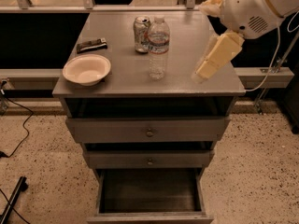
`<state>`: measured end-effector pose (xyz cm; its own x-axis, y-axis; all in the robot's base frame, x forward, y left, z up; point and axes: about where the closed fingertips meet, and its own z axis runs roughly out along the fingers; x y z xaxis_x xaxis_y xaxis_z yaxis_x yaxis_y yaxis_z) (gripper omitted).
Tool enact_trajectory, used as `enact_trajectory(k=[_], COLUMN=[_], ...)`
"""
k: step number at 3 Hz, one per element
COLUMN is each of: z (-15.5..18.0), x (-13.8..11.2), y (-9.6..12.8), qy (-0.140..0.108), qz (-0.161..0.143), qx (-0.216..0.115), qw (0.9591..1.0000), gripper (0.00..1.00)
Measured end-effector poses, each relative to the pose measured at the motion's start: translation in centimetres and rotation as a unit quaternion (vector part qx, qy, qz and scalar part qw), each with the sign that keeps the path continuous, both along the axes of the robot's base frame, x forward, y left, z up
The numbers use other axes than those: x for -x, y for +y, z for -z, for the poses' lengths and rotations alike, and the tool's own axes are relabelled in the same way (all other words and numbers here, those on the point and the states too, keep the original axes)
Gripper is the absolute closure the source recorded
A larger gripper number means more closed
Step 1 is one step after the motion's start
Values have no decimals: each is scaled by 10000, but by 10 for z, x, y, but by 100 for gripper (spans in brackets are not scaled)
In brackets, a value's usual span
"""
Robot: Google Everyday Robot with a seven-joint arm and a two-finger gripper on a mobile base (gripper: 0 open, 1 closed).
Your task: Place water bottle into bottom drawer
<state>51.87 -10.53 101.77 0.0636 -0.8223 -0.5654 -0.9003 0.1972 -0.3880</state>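
Note:
The water bottle [159, 48] is clear and ribbed with a white cap. It stands upright on the grey cabinet top [117, 80], just in front of a silvery drink can [141, 34]. My gripper [204, 71] hangs over the right part of the top, pointing down and left, about a hand's width to the right of the bottle and not touching it. It holds nothing that I can see. The bottom drawer [149, 211] is pulled out, and its dark inside shows nothing in it.
A white bowl [87, 69] sits at the front left of the top, with a dark flat packet [91, 44] behind it. The two upper drawers [149, 130] with round knobs stick out slightly. Cables lie on the speckled floor at the left.

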Motion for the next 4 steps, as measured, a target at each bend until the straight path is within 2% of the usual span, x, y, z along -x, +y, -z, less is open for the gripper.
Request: enact_trajectory(k=[1,2,3,4], z=[12,20,33,42], x=[-32,-67,-105,-123], y=[6,13,29,38], qy=[-200,-403,-429,-341], qz=[28,102,237,314], qx=[-277,-698,-1422,-1830], qw=[9994,9967,9886,9820], gripper=[0,0,0,0])
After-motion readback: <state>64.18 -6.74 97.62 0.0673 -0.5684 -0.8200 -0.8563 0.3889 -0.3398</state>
